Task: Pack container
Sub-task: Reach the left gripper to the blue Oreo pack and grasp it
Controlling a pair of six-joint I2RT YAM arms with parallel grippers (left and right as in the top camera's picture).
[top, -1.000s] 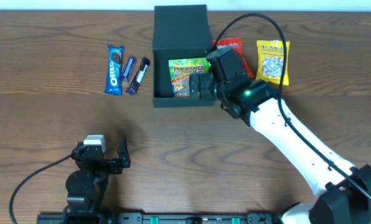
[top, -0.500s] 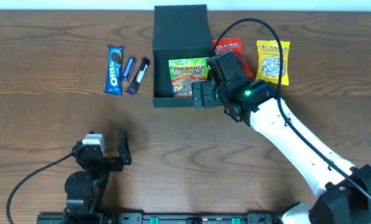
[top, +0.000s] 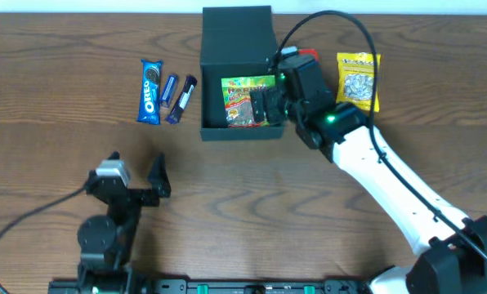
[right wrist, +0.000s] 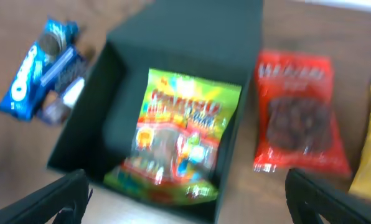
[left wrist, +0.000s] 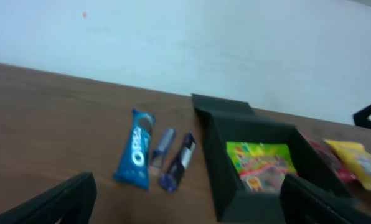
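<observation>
A dark brown table (top: pixel 47 155) with a lengthwise wood grain fills the overhead view, evenly lit, and a plain pale wall (left wrist: pixel 173 37) rises right behind its far edge.

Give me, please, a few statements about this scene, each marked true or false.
1. A green packet lies inside the container. True.
2. The Oreo pack is in the container. False: it lies outside, to the container's left in the overhead view.
3. A red packet lies outside the container, beside its wall. True.
4. The left claw grips a snack. False: it is open and empty, well away from the snacks.
</observation>
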